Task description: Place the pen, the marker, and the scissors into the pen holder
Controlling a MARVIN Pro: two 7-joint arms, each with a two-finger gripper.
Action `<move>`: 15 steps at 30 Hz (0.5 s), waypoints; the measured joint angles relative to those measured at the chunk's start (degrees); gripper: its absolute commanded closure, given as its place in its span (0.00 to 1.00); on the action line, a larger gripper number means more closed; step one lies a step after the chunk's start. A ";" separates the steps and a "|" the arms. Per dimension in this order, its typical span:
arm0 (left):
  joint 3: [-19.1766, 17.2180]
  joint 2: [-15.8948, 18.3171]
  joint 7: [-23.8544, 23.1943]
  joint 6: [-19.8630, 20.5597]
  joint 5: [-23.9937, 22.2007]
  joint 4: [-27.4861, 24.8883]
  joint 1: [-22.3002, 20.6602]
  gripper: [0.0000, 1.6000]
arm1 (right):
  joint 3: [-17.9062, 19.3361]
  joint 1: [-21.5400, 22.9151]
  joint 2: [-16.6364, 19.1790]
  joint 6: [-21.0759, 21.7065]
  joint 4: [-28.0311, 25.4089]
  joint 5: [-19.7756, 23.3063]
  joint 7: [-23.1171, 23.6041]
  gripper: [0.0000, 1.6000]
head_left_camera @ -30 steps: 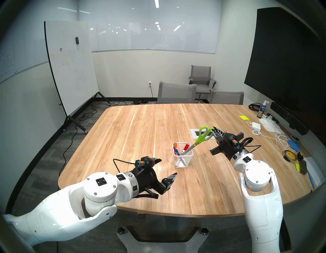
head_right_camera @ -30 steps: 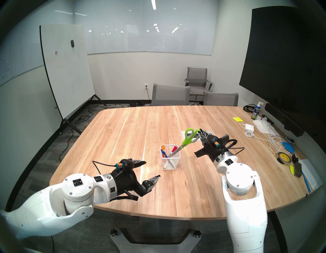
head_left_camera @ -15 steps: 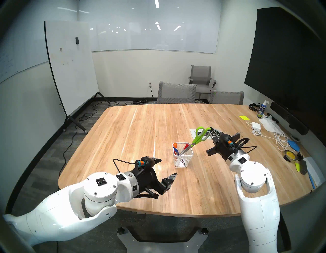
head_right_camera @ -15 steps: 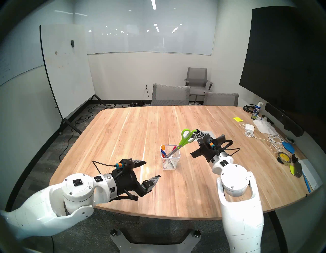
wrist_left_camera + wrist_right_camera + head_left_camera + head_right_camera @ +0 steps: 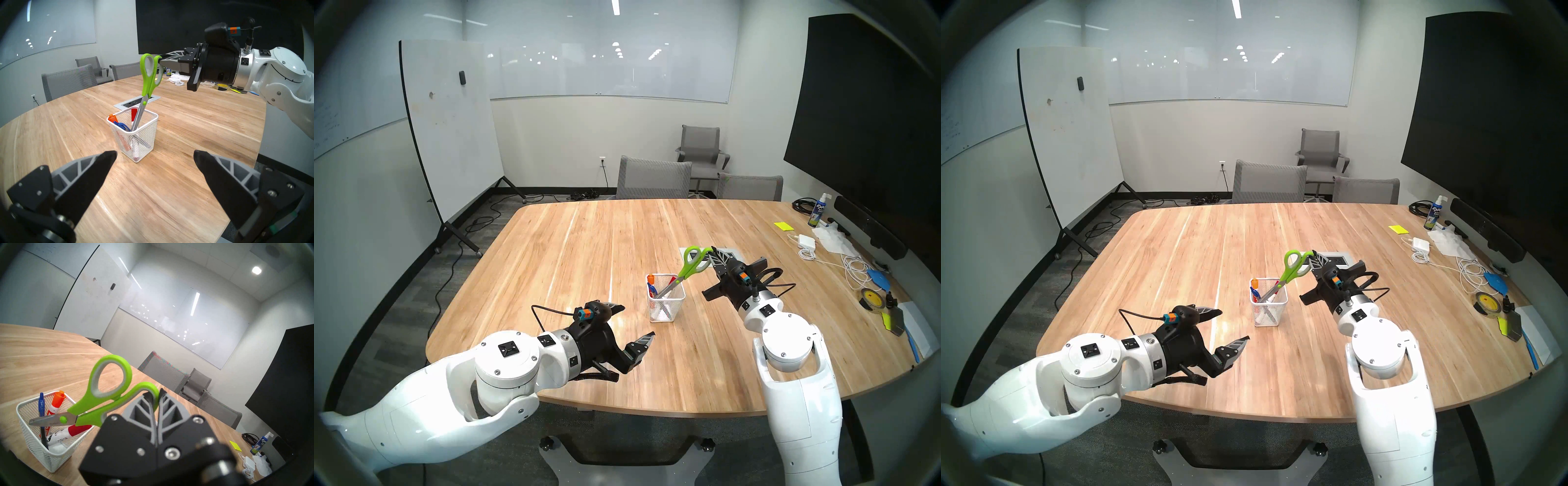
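The wooden desk (image 5: pixel 585 244) is wide, and most of its top is bare. The far half and the whole left side, up to the far left corner, give free room for moving. Only the right edge is crowded, with white cables (image 5: pixel 853 268), a roll of tape (image 5: pixel 872 298) and a spray bottle (image 5: pixel 817 212) near the far right corner.

The right arm reaches from the near edge toward the middle of the desk, its wrist raised above the wood. The right gripper (image 5: pixel 157 395) has its jaws pressed together on one green loop of the scissors (image 5: pixel 148 79), holding them in the air. The scissors lean, with the handles high toward the right and the blades already inside the pen holder (image 5: pixel 144 135).

The left arm lies low over the near left corner. The left gripper (image 5: pixel 155 156) points at the holder with its jaws wide apart and nothing between them.

The pen holder stands a little right of the middle. In it lean an orange-capped marker (image 5: pixel 57 400), a red-capped marker (image 5: pixel 74 429) and the blue pen (image 5: pixel 41 405).
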 measured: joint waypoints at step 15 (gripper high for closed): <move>0.00 0.00 0.00 0.00 0.00 0.00 0.00 0.00 | -0.99 -0.09 0.10 -3.11 1.67 -2.81 -1.68 1.00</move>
